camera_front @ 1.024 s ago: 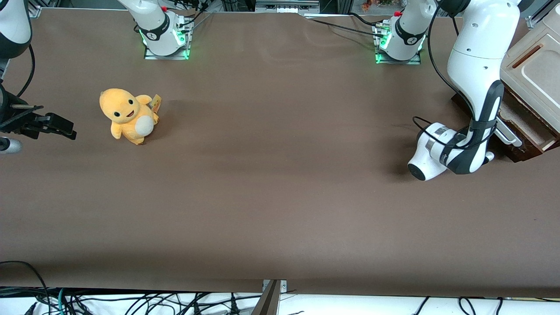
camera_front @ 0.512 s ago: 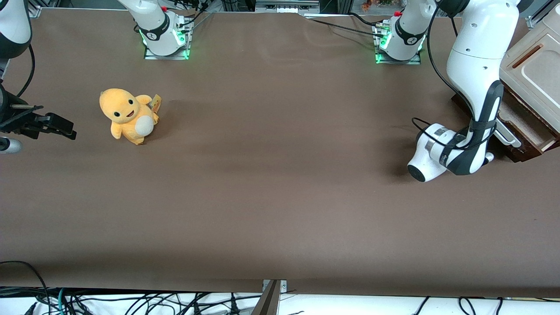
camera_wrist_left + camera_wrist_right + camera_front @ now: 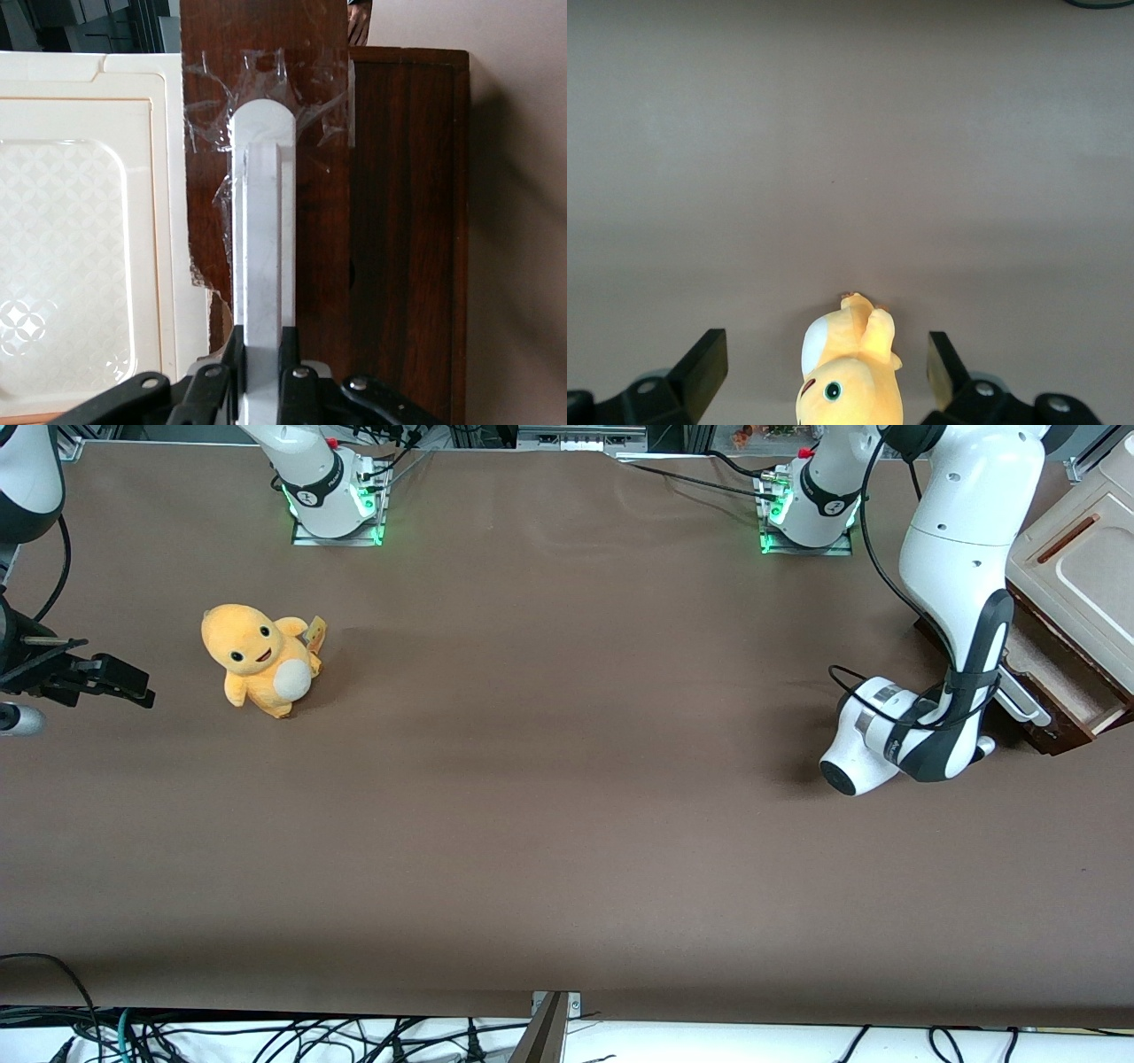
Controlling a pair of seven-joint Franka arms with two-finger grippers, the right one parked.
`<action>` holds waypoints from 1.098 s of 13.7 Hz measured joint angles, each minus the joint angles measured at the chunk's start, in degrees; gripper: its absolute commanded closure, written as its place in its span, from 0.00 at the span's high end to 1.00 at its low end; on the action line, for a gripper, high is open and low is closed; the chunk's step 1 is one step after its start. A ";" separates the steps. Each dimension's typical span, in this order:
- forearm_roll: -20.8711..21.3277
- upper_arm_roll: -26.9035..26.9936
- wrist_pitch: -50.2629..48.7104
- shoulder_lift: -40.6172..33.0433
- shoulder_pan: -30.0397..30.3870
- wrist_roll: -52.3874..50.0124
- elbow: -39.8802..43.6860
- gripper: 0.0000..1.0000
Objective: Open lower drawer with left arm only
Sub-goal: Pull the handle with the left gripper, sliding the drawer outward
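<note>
The lower drawer (image 3: 1059, 669) stands partly pulled out of the cabinet at the working arm's end of the table, with its pale inside showing. Its long white bar handle (image 3: 1021, 704) runs across the dark brown front (image 3: 323, 266). The left arm (image 3: 961, 540) reaches down in front of the drawer, and its wrist (image 3: 873, 740) lies low over the table. In the left wrist view my gripper (image 3: 263, 354) is shut on the white bar handle (image 3: 263, 248), one dark finger pressed against each side. In the front view the forearm hides the fingers.
A cream-topped cabinet (image 3: 1076, 576) holds the drawer. A yellow plush toy (image 3: 259, 660) sits on the brown table (image 3: 567, 797) toward the parked arm's end. Two arm bases (image 3: 337, 500) (image 3: 811, 505) stand at the table's edge farthest from the camera.
The left arm's wrist has shifted slightly toward the parked arm's end of the table, and the handle and drawer have come a little farther out of the cabinet with it.
</note>
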 measured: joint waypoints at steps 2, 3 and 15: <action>-0.26 0.00 -0.05 0.02 -0.37 0.16 0.39 0.08; -0.64 0.00 -0.19 0.03 -0.56 0.19 0.56 0.08; -2.08 -0.31 -2.79 -0.05 -2.30 1.03 2.23 1.00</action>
